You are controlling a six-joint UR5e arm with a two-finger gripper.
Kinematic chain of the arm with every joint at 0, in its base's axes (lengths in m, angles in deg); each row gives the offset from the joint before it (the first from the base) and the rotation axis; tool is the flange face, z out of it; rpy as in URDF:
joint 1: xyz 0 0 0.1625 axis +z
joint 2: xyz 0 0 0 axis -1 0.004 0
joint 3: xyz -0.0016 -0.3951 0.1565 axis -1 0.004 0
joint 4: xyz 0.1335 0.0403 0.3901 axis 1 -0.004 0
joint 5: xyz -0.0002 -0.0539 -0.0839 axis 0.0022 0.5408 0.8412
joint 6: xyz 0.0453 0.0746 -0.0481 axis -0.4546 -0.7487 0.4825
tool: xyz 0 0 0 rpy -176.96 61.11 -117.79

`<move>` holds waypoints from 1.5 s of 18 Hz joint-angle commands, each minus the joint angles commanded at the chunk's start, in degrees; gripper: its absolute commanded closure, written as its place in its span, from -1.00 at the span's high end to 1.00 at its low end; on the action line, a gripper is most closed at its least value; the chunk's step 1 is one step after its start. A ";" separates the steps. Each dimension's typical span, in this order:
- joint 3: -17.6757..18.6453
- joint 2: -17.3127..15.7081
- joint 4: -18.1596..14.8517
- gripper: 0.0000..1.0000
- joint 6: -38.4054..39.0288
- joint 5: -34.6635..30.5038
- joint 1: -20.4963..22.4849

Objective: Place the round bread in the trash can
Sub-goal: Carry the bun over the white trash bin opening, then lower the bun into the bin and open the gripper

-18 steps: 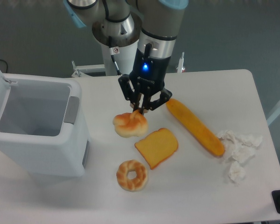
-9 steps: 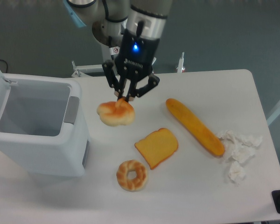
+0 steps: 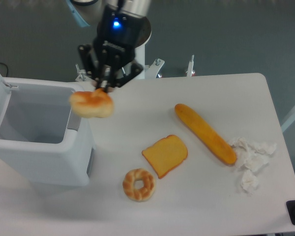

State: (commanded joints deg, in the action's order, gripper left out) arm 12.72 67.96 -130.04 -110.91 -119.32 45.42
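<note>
The round bread (image 3: 91, 104) was held aloft, pinched at its top by the gripper (image 3: 102, 89), fingertips clenched on it. It was hung over the right rim of the trash can (image 3: 39, 138), whose mouth was seen open to the left, lid raised.

On my white surface (image 3: 226, 93) I see a square toast slice (image 3: 165, 155) near the middle, a ring-shaped bread (image 3: 138, 184) just below and left of it, a long baguette (image 3: 205, 133) lying slantwise to its right, and crumpled white paper (image 3: 251, 161) by the baguette's lower end.
</note>
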 joint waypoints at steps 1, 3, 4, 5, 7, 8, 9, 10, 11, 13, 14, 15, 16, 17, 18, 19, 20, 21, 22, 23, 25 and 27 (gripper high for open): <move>0.09 0.00 0.00 -0.57 0.09 0.00 -1.14; 0.79 -0.17 0.00 -0.57 0.18 0.00 -2.55; 0.97 -0.26 -0.09 -0.57 0.26 0.09 -3.00; 1.40 -0.26 -0.17 -0.57 0.26 0.00 -3.61; 2.80 -0.44 -0.09 -0.56 0.26 0.00 -4.75; 3.16 -0.53 -0.17 -0.56 0.35 0.09 -5.11; 3.34 -0.53 -0.35 -0.49 0.35 0.17 -5.28; 3.60 -0.53 -0.44 -0.49 0.35 0.09 -5.98; 4.04 -0.53 -0.35 -0.49 0.44 0.09 -6.34; 4.22 -0.53 -0.26 -0.49 0.44 0.09 -6.43; 4.22 -0.44 -0.35 -0.49 0.44 0.09 -6.51; 4.48 -0.53 -0.35 -0.49 0.44 -0.09 -6.52; 4.83 -0.53 -0.35 -0.49 0.44 -0.09 -6.60; 5.18 -0.61 -0.44 -0.49 0.44 -0.09 -6.60; 5.27 -0.62 -0.53 -0.49 0.44 -0.17 -6.69; 5.71 -0.96 -0.53 -0.49 0.44 -0.26 -6.69; 6.41 -1.31 -0.53 -0.49 0.44 -0.35 -6.78; 7.03 -1.49 -0.53 -0.49 0.44 -0.35 -6.78; 7.55 -1.93 -0.53 -0.49 0.44 -0.35 -6.78; 8.08 -2.19 -0.53 -0.49 0.44 -0.44 -6.69; 8.70 -2.20 -0.53 -0.49 0.44 -0.35 -6.78; 9.40 -2.29 -0.53 -0.49 0.44 -0.44 -6.78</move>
State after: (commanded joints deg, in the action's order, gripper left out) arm 22.12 65.67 -130.57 -110.47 -119.76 38.64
